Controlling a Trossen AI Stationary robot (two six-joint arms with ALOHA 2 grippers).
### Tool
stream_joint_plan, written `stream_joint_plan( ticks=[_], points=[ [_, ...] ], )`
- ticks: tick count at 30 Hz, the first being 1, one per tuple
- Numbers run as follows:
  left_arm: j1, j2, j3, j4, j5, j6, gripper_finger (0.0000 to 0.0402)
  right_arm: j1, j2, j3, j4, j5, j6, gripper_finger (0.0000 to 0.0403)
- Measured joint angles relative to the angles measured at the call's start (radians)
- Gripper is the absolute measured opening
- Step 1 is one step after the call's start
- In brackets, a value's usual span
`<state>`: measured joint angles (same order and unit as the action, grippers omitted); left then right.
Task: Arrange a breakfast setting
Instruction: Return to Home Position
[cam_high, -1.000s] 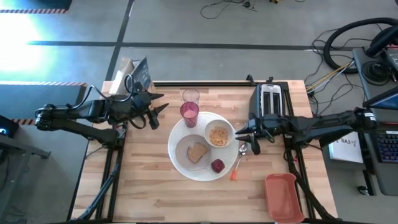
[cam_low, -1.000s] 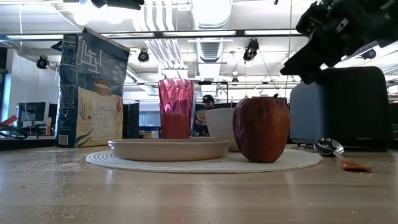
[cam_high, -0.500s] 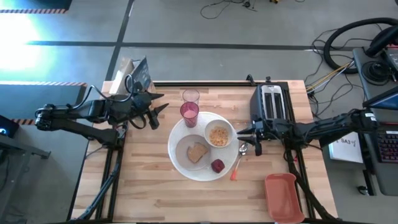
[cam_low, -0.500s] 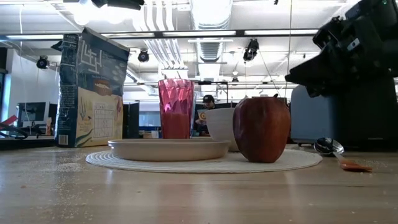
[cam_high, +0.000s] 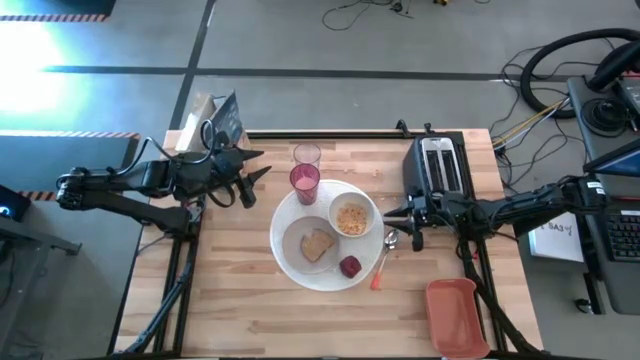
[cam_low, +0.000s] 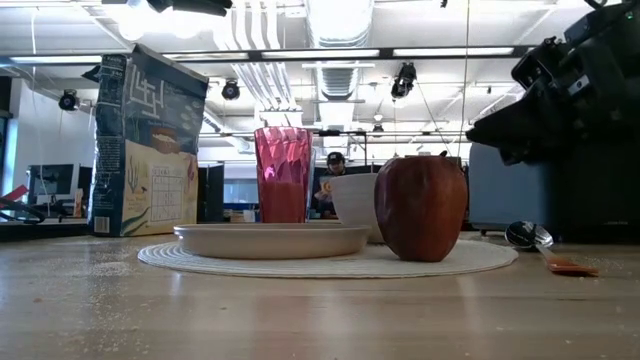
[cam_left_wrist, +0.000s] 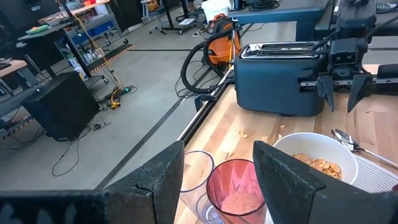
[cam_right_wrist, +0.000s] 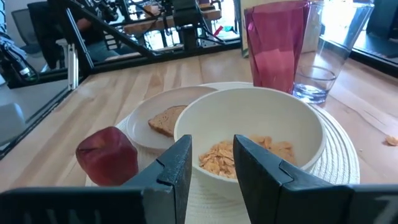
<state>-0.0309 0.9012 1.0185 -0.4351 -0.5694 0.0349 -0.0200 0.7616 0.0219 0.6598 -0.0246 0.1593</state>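
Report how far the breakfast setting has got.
Looks done: toast on the small plate, cereal bowl and apple sit on the white placemat, pink tumbler and clear glass at its far edge, orange-handled spoon to its right. In hand: nothing; both tools are open, the right tool by the toaster, the left tool by the cereal box. Left: only parking the arms.

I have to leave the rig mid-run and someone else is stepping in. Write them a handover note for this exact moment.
Left gripper: open, empty, left of the pink tumbler.
Right gripper: open, empty, raised between the bowl and the toaster, near the spoon.
On the white mat: toast on the small plate, cereal bowl, apple. Tumbler at the mat's far edge, clear glass beyond it; spoon right of the mat.
Done: setting looks laid. Left: probably only parking the arms.
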Motion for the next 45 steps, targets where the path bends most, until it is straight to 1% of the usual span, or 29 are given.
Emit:
stream_joint_plan(
  ticks=[6, 25, 27, 29, 34, 37, 41, 45],
  points=[
    [0.0, 0.0, 0.0, 0.0, 0.0, 0.0, 0.0176, 0.0, 0.0, 0.0, -0.034, 0.001, -0.002, 0.0107],
    [0.0, 0.0, 0.0, 0.009, 0.0, 0.005, 0.0176, 0.0, -0.007, 0.0, -0.038, 0.0, -0.002, 0.0107],
    [0.0, 0.001, 0.0, 0.009, 0.0, 0.002, 0.0176, 0.0, -0.038, -0.001, -0.051, -0.001, 0.001, 0.0107],
    [0.0, 0.001, 0.0, 0.009, 0.0, 0.0, 0.0176, 0.0, -0.097, -0.001, -0.076, 0.0, 0.001, 0.0107],
    [0.0, 0.001, 0.0, 0.008, 0.0, 0.007, 0.0176, 0.0, -0.28, -0.007, -0.172, -0.001, 0.0, 0.0107],
    [0.0, 0.0, 0.0, 0.008, 0.0, 0.008, 0.0176, 0.0, -0.381, -0.008, -0.196, -0.001, 0.0, 0.0107],
    [0.0, 0.0, 0.0, 0.008, 0.0, 0.008, 0.0176, 0.0, -0.467, -0.009, -0.197, 0.0, 0.0, 0.0107],
    [0.0, 0.0, 0.0, 0.008, 0.0, 0.005, 0.0176, 0.002, -0.52, -0.01, -0.197, 0.0, -0.002, 0.0107]
  ],
)
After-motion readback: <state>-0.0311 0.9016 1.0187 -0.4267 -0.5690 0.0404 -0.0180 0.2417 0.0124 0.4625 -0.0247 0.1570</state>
